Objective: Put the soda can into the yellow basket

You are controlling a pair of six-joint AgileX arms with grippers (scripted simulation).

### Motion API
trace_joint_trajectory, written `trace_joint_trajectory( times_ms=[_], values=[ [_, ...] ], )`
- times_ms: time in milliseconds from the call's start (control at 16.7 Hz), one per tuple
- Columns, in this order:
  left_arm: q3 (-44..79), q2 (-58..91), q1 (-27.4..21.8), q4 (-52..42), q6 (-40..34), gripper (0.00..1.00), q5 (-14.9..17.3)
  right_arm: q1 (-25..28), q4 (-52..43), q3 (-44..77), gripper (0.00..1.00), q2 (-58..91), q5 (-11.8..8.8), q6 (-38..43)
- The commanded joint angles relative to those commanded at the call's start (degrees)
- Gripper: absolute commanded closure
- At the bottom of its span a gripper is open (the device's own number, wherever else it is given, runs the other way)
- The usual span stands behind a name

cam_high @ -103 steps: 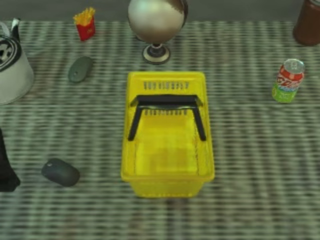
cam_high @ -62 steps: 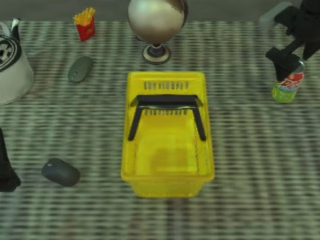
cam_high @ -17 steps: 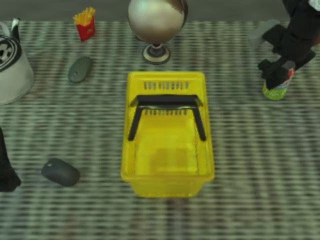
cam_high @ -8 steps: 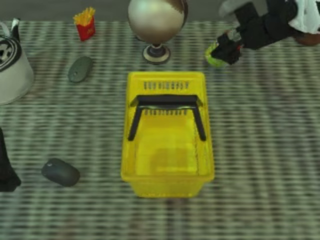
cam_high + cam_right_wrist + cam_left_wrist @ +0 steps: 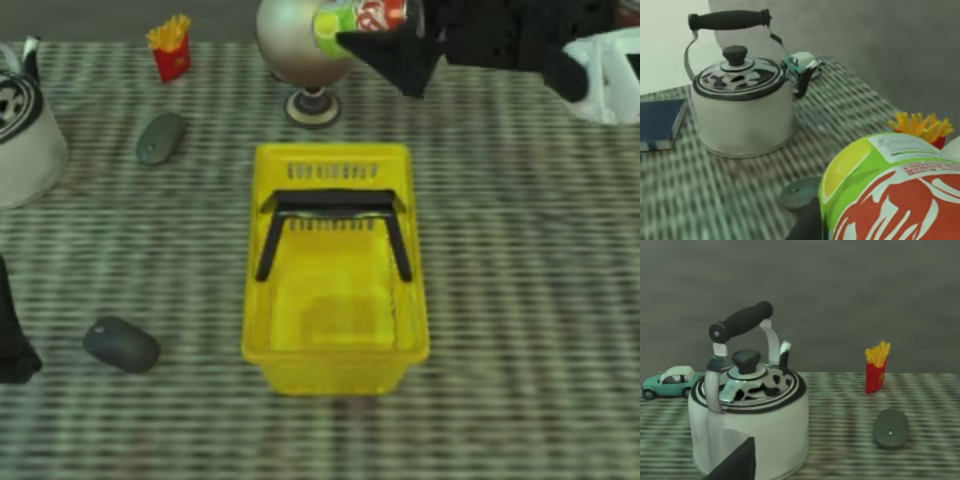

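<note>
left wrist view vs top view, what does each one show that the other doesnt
Only the left wrist view shows the toy car beside the kettle.

Only the top view shows the yellow basket, the right gripper holding the soda can sideways beyond the basket's far end, the globe, and a second mouse near the parked left arm.

Both show the kettle, the fries and the mouse nearby.

Even, soft light; slight blur.

Yellow basket (image 5: pixel 335 350) open-topped, black handle (image 5: pixel 333 205) across its far half.
</note>
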Motion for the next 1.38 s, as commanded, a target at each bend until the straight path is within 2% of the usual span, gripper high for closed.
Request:
trace_joint_trajectory(
  times_ms=[120,240,420,540,900,1380],
  values=[
    [0.0,0.0,0.0,0.0,0.0,0.00,0.0,1.0,9.5,-5.6,1.00,-2.9,-5.0,3.2],
    [0.0,0.0,0.0,0.0,0.0,0.00,0.0,1.8,16.6,-10.4,1.00,-5.4,-9.1,5.9],
    [0.0,0.0,0.0,0.0,0.0,0.00,0.0,2.6,22.7,-14.9,1.00,-7.6,-12.8,8.5],
    [0.0,0.0,0.0,0.0,0.0,0.00,0.0,2.7,23.7,-15.8,1.00,-8.0,-13.4,9.0],
    [0.0,0.0,0.0,0.0,0.0,0.00,0.0,2.5,24.6,-15.8,1.00,-6.8,-13.5,9.0],
    [0.0,0.0,0.0,0.0,0.0,0.00,0.0,2.9,41.3,-19.7,1.00,5.8,-13.2,8.7]
  ],
)
